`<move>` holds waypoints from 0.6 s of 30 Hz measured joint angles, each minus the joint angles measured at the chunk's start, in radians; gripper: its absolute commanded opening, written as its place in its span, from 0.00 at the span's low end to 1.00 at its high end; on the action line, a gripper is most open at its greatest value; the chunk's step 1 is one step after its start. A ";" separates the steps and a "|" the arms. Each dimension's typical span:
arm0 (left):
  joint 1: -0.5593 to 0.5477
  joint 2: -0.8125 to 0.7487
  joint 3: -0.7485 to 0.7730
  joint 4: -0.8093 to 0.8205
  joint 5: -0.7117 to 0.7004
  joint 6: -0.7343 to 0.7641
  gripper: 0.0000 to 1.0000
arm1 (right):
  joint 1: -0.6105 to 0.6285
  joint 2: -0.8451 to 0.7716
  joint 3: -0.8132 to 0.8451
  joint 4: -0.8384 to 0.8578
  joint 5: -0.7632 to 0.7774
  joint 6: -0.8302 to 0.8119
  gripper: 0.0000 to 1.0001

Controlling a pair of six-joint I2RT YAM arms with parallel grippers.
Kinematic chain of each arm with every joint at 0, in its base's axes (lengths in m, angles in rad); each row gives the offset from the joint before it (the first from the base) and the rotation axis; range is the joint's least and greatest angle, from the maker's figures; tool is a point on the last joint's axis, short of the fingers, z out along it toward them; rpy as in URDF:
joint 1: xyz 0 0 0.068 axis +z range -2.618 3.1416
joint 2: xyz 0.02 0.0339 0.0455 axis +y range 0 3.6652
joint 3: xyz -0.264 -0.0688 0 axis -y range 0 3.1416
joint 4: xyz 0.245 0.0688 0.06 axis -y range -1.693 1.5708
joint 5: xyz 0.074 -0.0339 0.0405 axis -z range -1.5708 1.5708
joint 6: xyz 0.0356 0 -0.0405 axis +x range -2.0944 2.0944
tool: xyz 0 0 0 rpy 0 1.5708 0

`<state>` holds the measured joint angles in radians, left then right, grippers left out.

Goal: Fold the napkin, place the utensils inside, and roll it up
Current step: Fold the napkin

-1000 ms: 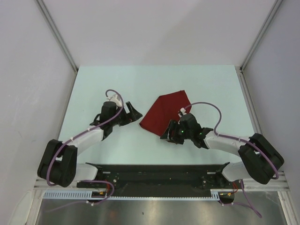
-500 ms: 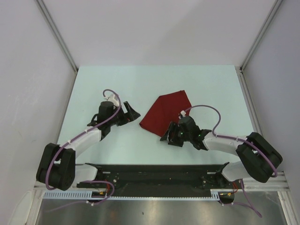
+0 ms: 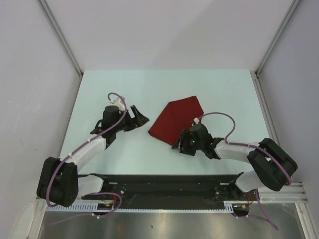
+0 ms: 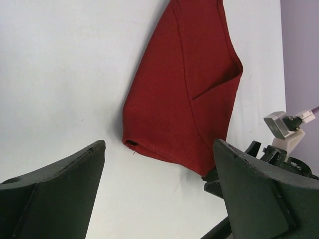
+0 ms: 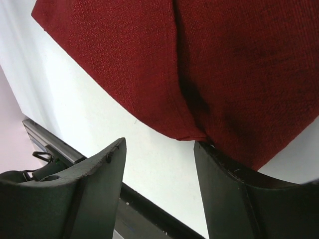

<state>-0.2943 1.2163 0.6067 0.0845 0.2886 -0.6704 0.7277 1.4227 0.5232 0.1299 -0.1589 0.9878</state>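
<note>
Fingers of the right gripper [image 5: 159, 144] are spread, nothing pinched. One tip meets the near hem of the dark red folded cloth napkin [image 5: 199, 59]; the other hangs over bare pale table [image 3: 149, 84]. The napkin lies just ahead, its long axis seemingly running away toward the far right. The left gripper [image 4: 159, 144] is spread wide, empty and apart on the cloth's left. The right arm is nearer. No knife in view.

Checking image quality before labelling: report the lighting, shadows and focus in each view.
Top external: even, diffuse light, only faint shadows, napkin sharp. Left wrist: napkin crisp, left claw dark, its edges slightly soft. Right wrist: weave sharp up close, deep shadow in the fold near the right claw.
</note>
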 measured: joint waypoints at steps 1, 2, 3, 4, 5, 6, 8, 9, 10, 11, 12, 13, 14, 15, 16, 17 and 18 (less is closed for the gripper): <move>0.001 -0.005 0.003 -0.002 0.002 0.000 0.94 | -0.002 0.004 0.000 0.006 0.002 0.000 0.59; 0.002 -0.009 0.004 -0.003 0.003 0.000 0.94 | -0.004 0.008 0.000 0.013 0.001 0.003 0.58; 0.003 -0.012 0.005 -0.005 0.003 0.000 0.94 | -0.006 0.013 0.000 0.021 0.002 0.003 0.53; 0.004 -0.015 0.005 -0.006 0.003 0.001 0.94 | -0.006 0.017 0.000 0.025 0.003 0.003 0.51; 0.005 -0.017 0.005 -0.008 0.003 0.001 0.94 | -0.008 0.022 0.000 0.031 0.004 0.003 0.49; 0.006 -0.019 0.005 -0.011 0.003 0.001 0.94 | -0.009 0.027 0.000 0.034 0.005 0.005 0.45; 0.008 -0.020 0.005 -0.017 0.003 0.001 0.94 | -0.011 0.034 0.000 0.037 0.007 0.004 0.42; 0.010 -0.020 0.005 -0.020 0.004 0.001 0.94 | -0.011 0.037 0.000 0.038 0.011 0.005 0.40; 0.010 -0.020 0.005 -0.022 0.004 0.001 0.94 | -0.011 0.040 0.000 0.039 0.013 0.005 0.37; 0.011 -0.020 0.005 -0.023 0.006 0.001 0.94 | -0.012 0.042 0.000 0.040 0.014 0.005 0.35; 0.011 -0.020 0.005 -0.024 0.007 0.001 0.94 | -0.012 0.045 0.000 0.041 0.016 0.006 0.30; 0.012 -0.021 0.005 -0.026 0.008 0.001 0.94 | -0.013 0.047 0.000 0.042 0.017 0.005 0.27; 0.012 -0.023 0.005 -0.027 0.010 0.001 0.94 | -0.014 0.051 0.000 0.043 0.018 0.004 0.24; 0.012 -0.026 0.005 -0.029 0.011 0.001 0.94 | -0.014 0.056 0.000 0.045 0.019 0.005 0.19; 0.012 -0.029 0.005 -0.030 0.012 0.001 0.94 | -0.015 0.061 0.000 0.048 0.018 0.005 0.17; 0.013 -0.035 0.005 -0.032 0.013 0.001 0.94 | -0.016 0.063 0.000 0.050 0.019 0.003 0.14; 0.013 -0.040 0.005 -0.035 0.013 0.001 0.94 | -0.016 0.066 0.000 0.051 0.019 0.002 0.09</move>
<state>-0.2810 1.1759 0.6117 0.0490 0.3019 -0.6693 0.7116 1.4887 0.5228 0.1814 -0.1394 0.9901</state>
